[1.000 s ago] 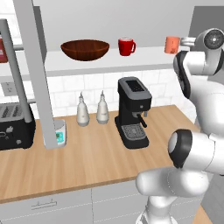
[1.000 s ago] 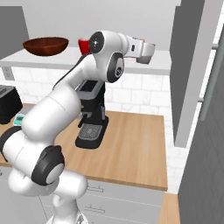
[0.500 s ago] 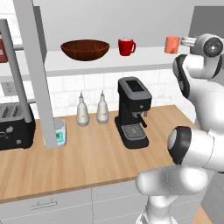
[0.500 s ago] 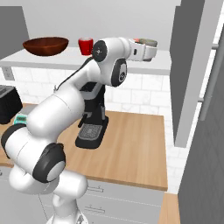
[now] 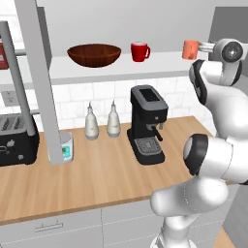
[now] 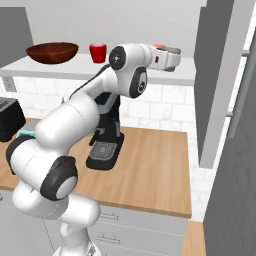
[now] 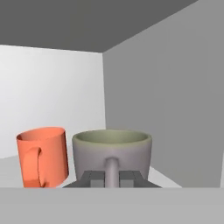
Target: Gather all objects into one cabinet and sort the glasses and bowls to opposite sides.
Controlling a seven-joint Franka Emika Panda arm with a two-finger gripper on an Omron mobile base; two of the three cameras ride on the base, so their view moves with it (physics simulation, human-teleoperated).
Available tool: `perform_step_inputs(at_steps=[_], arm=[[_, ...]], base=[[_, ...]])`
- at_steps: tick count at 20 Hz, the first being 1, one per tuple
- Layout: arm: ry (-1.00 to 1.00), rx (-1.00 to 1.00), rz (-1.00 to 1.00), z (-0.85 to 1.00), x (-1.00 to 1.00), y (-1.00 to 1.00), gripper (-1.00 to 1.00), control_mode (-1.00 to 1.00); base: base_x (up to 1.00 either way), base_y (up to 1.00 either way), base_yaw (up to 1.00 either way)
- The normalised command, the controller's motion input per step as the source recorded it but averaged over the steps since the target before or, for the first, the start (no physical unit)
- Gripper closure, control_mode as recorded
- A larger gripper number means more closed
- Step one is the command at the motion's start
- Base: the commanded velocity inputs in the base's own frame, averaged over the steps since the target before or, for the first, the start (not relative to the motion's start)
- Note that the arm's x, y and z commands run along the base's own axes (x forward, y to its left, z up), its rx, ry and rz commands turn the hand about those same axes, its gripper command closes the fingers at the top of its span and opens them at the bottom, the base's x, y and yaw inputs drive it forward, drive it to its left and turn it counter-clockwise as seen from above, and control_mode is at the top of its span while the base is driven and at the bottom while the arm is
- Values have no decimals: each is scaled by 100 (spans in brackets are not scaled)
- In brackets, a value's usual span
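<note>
A pale grey cup (image 7: 112, 151) faces me in the hand view, and my gripper (image 7: 112, 178) is shut on its handle. Just to its left stands the orange cup (image 7: 42, 156), apart from it. From the right base view, the gripper (image 6: 172, 56) holds the grey cup (image 6: 173, 50) over the right end of the cabinet's white shelf (image 6: 60, 67), and whether the cup rests on the shelf is hidden. Further left on that shelf are the red mug (image 5: 140, 51) and the dark brown bowl (image 5: 94, 54). The orange cup (image 5: 190, 49) sits beside my hand.
A grey cabinet wall (image 7: 175, 100) rises close to the right of the grey cup. An open grey door (image 6: 217, 75) hangs at the right. On the wooden counter (image 5: 97, 179) below stand a black coffee machine (image 5: 147, 123), two bottles (image 5: 91, 123) and a toaster (image 5: 17, 140).
The hand has shifted slightly further in over the shelf's right end with the grey cup, and the wrist has turned. The grip, the bowl, the mug and the orange cup are unchanged.
</note>
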Motion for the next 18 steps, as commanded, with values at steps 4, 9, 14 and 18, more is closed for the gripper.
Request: perform_step_inputs(at_steps=[4, 9, 14, 18], arm=[[1, 0, 0, -7, 1, 0, 100, -100], [0, 0, 0, -22, 0, 0, 100, -100], [0, 0, 0, -27, 0, 0, 100, -100], [0, 0, 0, 0, 16, 0, 100, -100]], base=[[0, 0, 0], [0, 0, 0], [0, 0, 0], [0, 0, 0]])
